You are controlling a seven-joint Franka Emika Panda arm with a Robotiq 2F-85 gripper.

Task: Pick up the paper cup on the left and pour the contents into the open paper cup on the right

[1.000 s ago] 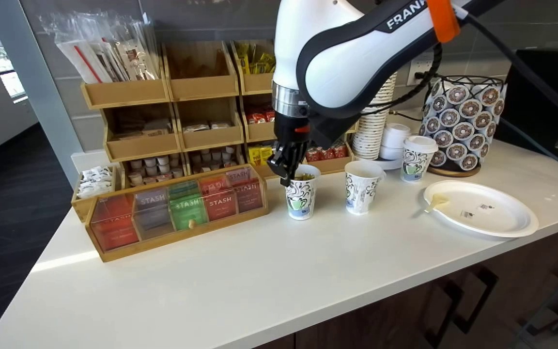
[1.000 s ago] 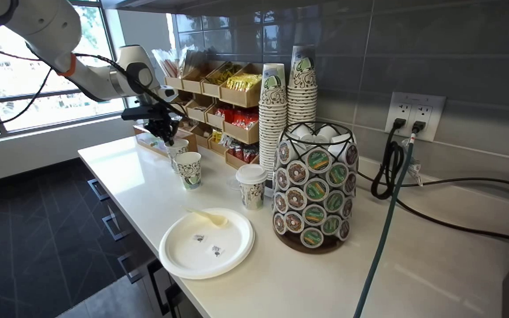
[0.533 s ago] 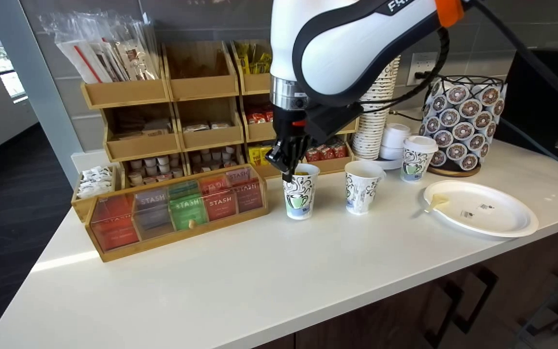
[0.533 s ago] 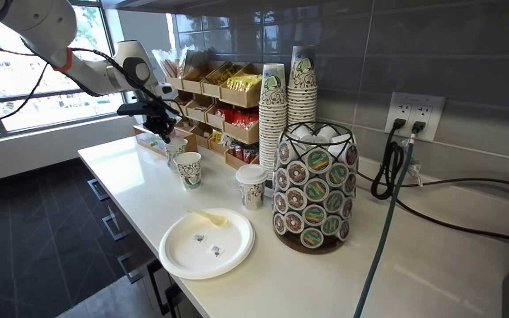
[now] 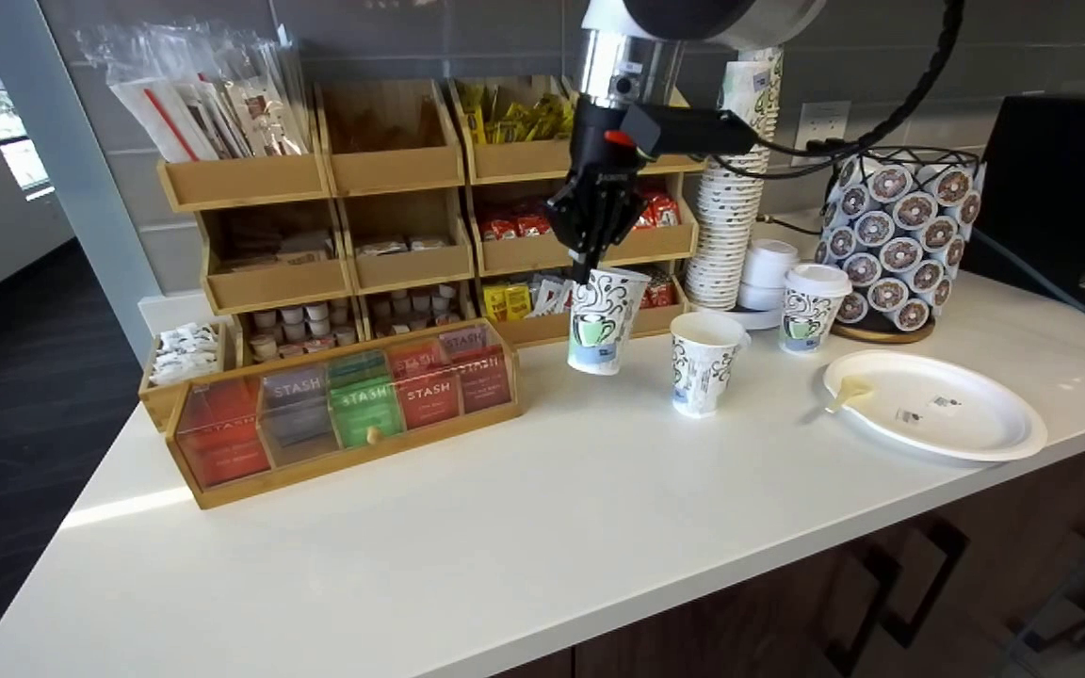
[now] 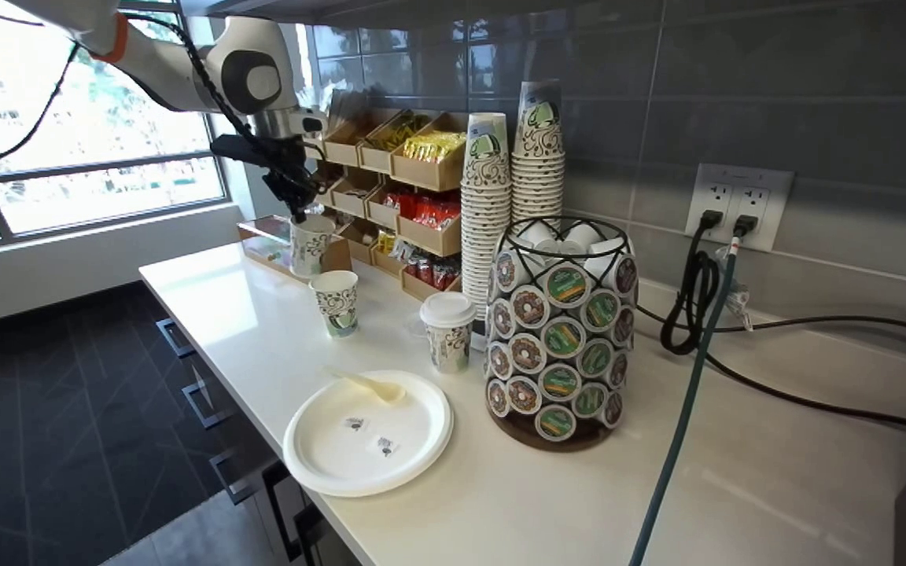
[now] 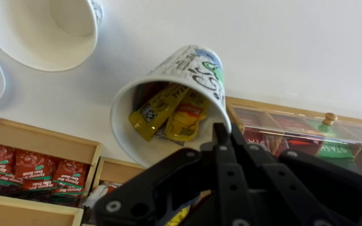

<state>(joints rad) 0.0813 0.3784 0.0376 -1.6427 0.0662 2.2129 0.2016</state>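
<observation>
Gripper (image 7: 227,129) clamped on rim of left cup (image 5: 605,325), tilted above ctr (image 5: 392,565) w/ yellow pkts (image 7: 159,108) inside, one marked REAL. Open cup (image 5: 699,367) stands right; STASH pkts (image 5: 429,395) in box (image 5: 316,467), left.

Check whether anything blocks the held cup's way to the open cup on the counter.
Nothing visible stands between the held cup in the gripper and the open cup. The lidded cup sits beyond the open cup, off that path.

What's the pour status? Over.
Gripper shut on packet cup. Packet cup aloft, slightly tilted, packets inside. Lidded cup beyond open cup, likely no obstacle.
</observation>
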